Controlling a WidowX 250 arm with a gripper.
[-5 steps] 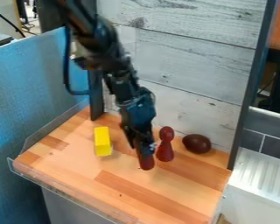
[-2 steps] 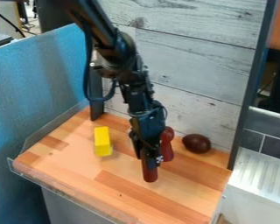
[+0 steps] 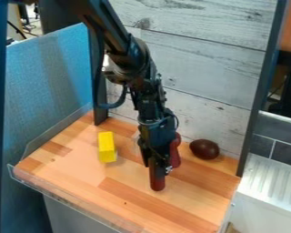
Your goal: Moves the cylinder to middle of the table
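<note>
Standing along the left side, there's one blue panel [image 3: 44,91], and past it one dark post [image 3: 99,113] rises at the table's back edge. Next along, on the left part of the wooden table [image 3: 81,182], I count one yellow block [image 3: 106,146], sitting well apart from the rest. Then comes the one black arm [image 3: 132,54], slanting down from the top, with its single gripper [image 3: 156,167] pointing at the boards. That claw has its grasp on one dark red cylinder [image 3: 157,183], held upright with its lower end poking out beneath, around the middle of the table; I can't tell whether it touches the wood. Just right of the claw and a little behind it is one dark red, pin-shaped piece [image 3: 175,154], partly hidden by the gripper. Near that, further right, rests one dark maroon egg-shaped thing [image 3: 204,149], close to the whitish plank wall [image 3: 203,59]. A second dark post [image 3: 250,132] closes off the right side, and beyond it lies one white ribbed surface [image 3: 272,177].
</note>
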